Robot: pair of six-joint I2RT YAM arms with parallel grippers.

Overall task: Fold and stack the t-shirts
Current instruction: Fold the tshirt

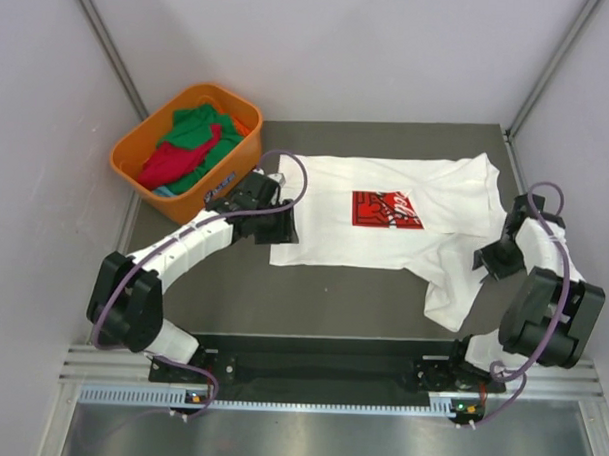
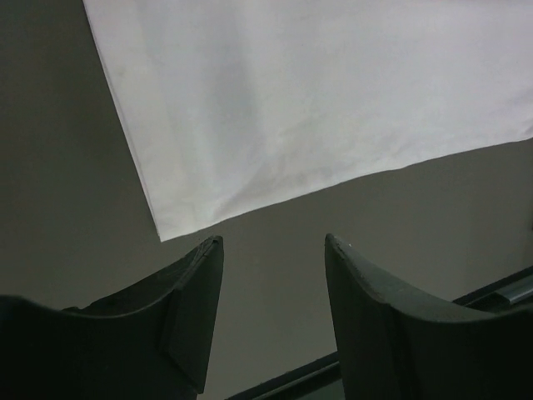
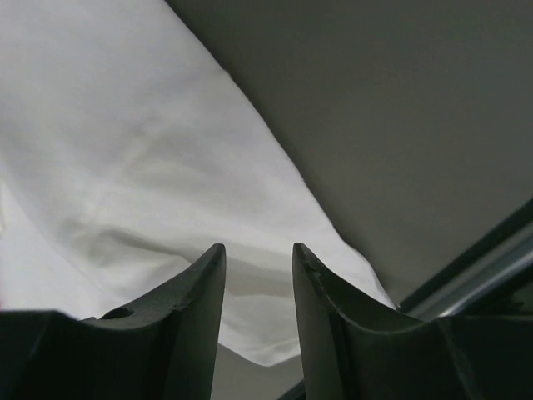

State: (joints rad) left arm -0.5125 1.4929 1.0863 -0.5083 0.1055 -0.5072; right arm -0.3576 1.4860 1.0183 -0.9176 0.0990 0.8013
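The left tool (image 2: pixel 273 242), jaws parted and empty, hovers just off a corner of the white t-shirt (image 2: pixel 316 100), over bare table (image 2: pixel 67 208). The right tool (image 3: pixel 258 248), likewise released, hangs above rumpled white cloth near its edge. Only the top view shows the shirt spread out, red print (image 1: pixel 386 210) up, and the green t-shirt (image 1: pixel 198 129) and red t-shirt (image 1: pixel 172 165) heaped in the orange basket (image 1: pixel 129 154).

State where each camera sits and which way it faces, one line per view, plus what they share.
Top external: above and behind the bases, looking down on both arms, the white t-shirt and the orange basket.
Left wrist: on the left arm, looking past the open left gripper at a shirt corner.
Right wrist: on the right arm, looking past the open right gripper at rumpled white cloth.
Shared: all three show the white t-shirt.
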